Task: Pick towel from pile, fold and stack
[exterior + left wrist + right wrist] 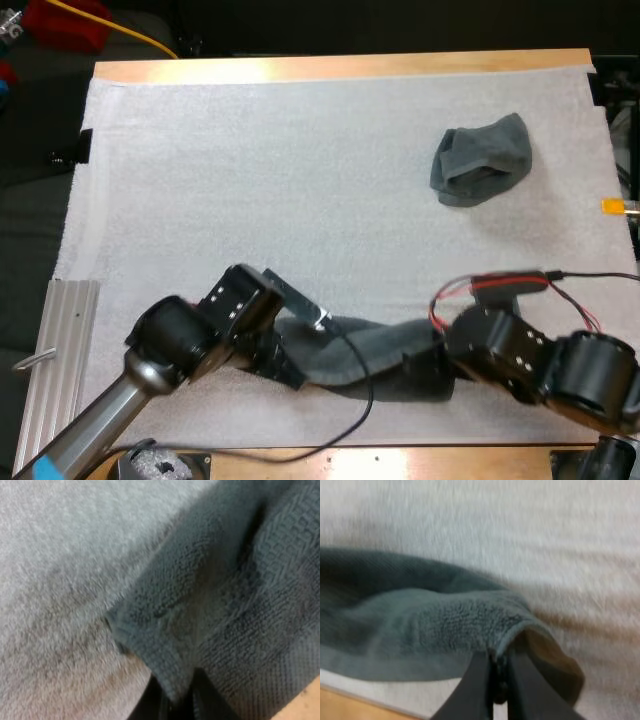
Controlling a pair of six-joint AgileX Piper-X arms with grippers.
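Note:
A dark grey-green towel [350,352] stretches across the near side of the white mat between my two grippers. My left gripper [290,372] is shut on its left end; in the left wrist view the black fingers [200,700] pinch the towel [225,605] at its hemmed edge. My right gripper [425,368] is shut on the right end; the right wrist view has the fingertips [480,690] pressed on a raised fold of the towel [430,625]. A crumpled towel [480,160] lies at the far right of the mat.
The white mat [250,180] covers most of the wooden table [340,66]. A ribbed metal rail [55,360] lies along the near left side. The table's near edge runs just under the held towel.

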